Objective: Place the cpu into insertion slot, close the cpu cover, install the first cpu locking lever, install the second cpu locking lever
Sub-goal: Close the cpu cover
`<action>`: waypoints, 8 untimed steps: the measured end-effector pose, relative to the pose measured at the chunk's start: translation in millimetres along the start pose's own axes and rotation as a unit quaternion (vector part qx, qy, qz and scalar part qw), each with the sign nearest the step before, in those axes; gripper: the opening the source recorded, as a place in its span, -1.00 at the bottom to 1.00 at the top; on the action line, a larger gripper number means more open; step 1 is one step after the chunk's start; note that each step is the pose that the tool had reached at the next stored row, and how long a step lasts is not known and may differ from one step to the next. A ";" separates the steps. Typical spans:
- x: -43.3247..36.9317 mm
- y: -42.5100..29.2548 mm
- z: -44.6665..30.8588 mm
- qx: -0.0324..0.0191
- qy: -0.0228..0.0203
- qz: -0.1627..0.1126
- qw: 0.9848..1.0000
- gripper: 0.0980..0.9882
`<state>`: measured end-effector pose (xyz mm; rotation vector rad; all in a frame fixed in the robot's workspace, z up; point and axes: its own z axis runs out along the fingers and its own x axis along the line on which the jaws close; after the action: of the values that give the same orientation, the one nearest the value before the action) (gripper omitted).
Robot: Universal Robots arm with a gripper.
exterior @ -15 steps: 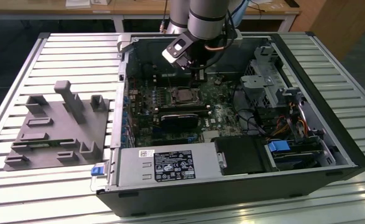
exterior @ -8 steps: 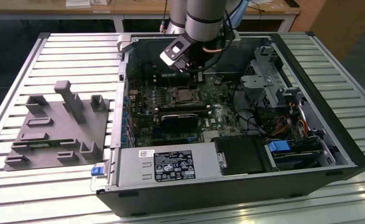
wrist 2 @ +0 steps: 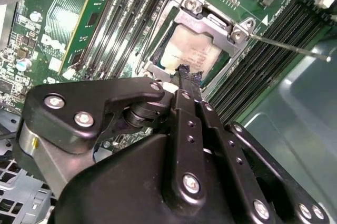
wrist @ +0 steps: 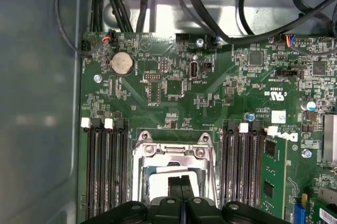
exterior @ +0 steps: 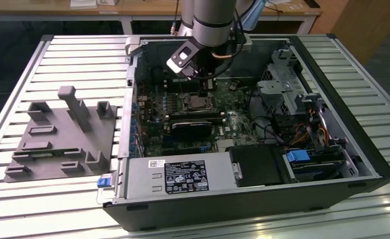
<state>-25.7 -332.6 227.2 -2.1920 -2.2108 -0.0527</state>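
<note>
I see the cpu (wrist 2: 192,52) seated in the insertion slot (exterior: 196,102), mid-board, with the cpu cover (wrist 2: 205,21) apparently down over it. My pincer (wrist 2: 188,74), pinched narrow and empty, hovers at the chip. 1 locking lever (wrist 2: 287,46) juts free, so I judge latching remains.

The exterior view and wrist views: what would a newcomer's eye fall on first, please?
The grey arm reaches down into the open computer case, mid-frame in the exterior view. In the second wrist view, its shut gripper hangs over the cpu, framed by the silvery cpu cover.
</note>
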 end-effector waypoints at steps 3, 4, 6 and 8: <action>-0.1 -2.8 2.2 -0.004 0.000 -0.003 1.000 -0.98; -0.1 -3.9 3.1 -0.005 0.000 -0.004 1.000 -0.98; -0.2 -6.0 4.9 -0.007 0.000 -0.006 1.000 -0.98; -0.2 -8.1 6.3 -0.007 0.000 -0.007 1.000 -0.98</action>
<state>-33.8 -332.6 220.9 -2.1833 -2.2342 -0.0696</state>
